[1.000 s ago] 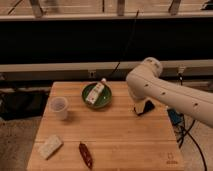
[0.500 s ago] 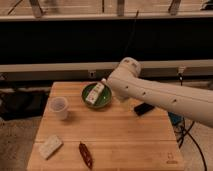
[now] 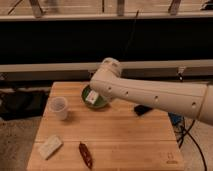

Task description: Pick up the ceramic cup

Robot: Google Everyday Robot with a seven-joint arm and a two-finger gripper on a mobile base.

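While the ceramic cup [image 3: 59, 107] stands free near the left edge of the wooden table [image 3: 125, 142], the arm [image 3: 150, 95] hangs over the green bowl [image 3: 100, 103] beside it, with the gripper hidden behind the arm and its state impossible to tell; seemingly mid-approach, it must next shift across and descend around the cup.

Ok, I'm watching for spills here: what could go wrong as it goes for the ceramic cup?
The arm hangs over the green bowl and might knock it. The ceramic cup stands near the table's edge, so a nudge could tip it off. The pincer is not in view, so its aim is unchecked.
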